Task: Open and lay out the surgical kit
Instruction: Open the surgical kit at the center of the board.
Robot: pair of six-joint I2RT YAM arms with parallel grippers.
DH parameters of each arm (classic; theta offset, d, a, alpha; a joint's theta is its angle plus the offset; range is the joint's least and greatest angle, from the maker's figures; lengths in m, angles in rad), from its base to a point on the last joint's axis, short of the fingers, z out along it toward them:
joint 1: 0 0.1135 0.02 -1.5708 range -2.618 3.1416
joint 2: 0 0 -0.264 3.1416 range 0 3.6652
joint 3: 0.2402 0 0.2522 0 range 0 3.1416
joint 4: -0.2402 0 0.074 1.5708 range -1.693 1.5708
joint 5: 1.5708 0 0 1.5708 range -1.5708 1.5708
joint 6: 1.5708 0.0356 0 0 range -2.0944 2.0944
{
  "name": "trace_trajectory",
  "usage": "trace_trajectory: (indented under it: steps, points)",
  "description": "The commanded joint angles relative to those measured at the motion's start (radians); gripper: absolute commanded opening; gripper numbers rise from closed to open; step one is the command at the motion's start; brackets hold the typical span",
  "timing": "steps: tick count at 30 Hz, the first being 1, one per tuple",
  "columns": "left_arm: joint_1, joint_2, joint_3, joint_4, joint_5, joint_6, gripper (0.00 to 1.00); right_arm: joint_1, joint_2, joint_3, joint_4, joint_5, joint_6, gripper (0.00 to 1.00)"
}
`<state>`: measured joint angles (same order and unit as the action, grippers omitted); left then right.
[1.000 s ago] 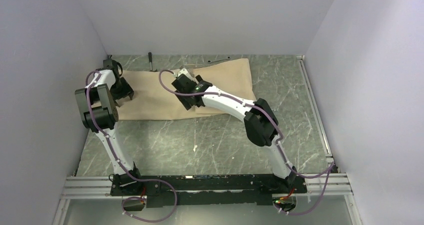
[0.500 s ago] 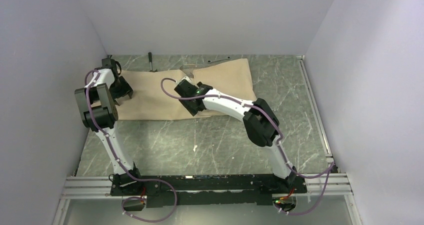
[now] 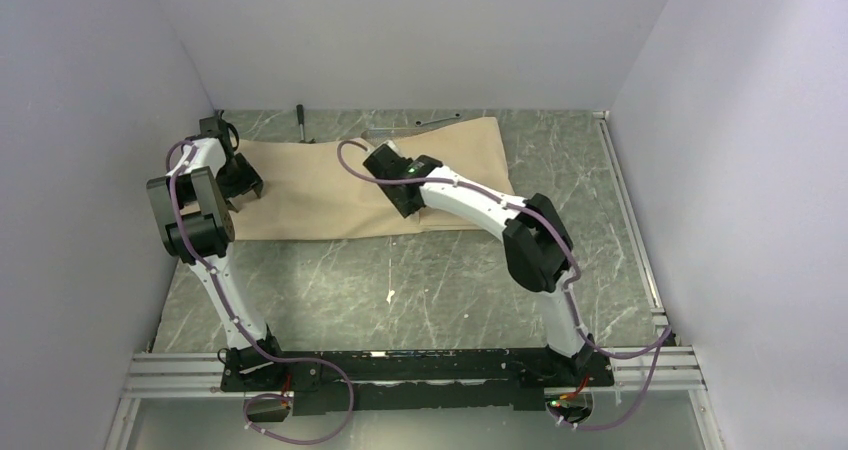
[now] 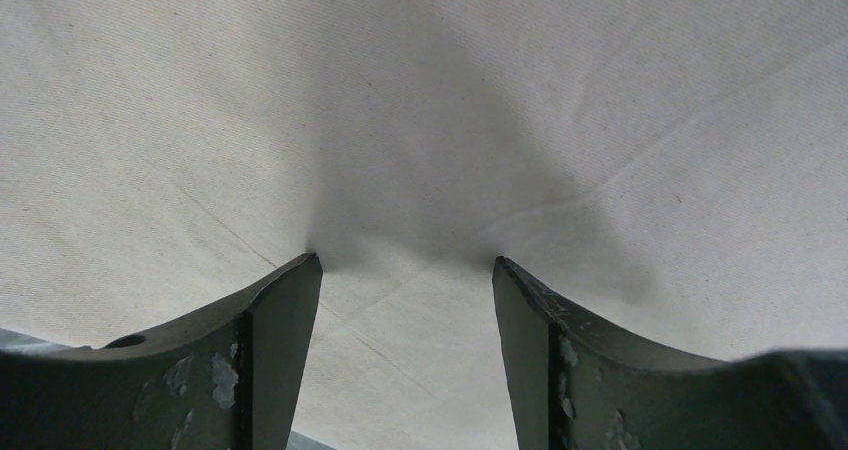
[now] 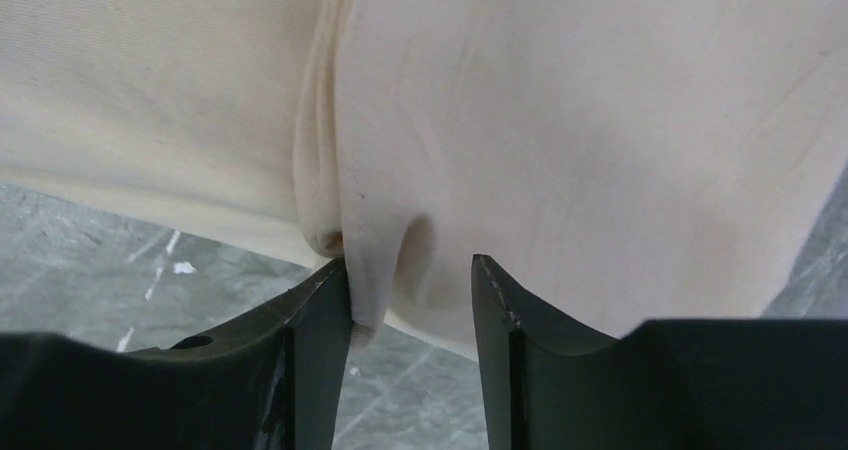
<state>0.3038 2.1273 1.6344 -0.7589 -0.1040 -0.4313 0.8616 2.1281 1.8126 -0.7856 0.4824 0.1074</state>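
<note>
A: Left fingers (image 4: 270, 360) are seen spread, tips pressed on the tan wrap (image 3: 300, 195); nothing is gripped. The wrap is laid folded across the far surface (image 3: 400, 280).

B: Right fingers (image 5: 300, 370) are parted astride a near-edge fold that is not yet pinched. It is best centred before closing. Hammer (image 3: 300, 120) and wrench (image 3: 438, 119) lie behind, to be avoided.

Dark-handled hammer (image 3: 300, 120) and thin wrench (image 3: 437, 120) on grey marbled table (image 3: 400, 270), near its far edge.
</note>
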Motion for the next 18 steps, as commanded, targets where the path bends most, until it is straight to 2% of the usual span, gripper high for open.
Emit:
trace_trajectory:
  steps: [1, 5, 13, 18]
  points:
    - [0.008, 0.019, 0.038, -0.007, 0.014, 0.000, 0.69, -0.054, -0.130, -0.025, -0.050, 0.009, -0.017, 0.52]
    - [0.011, 0.022, 0.039, -0.005, 0.018, -0.001, 0.69, -0.076, -0.150, -0.036, -0.054, -0.009, -0.025, 0.59]
    - [0.014, 0.028, 0.041, -0.008, 0.024, 0.003, 0.68, -0.096, -0.145, -0.047, -0.001, -0.214, -0.043, 0.44]
    - [0.014, 0.028, 0.038, -0.008, 0.024, 0.005, 0.68, -0.098, -0.128, -0.022, 0.055, -0.261, -0.010, 0.47]
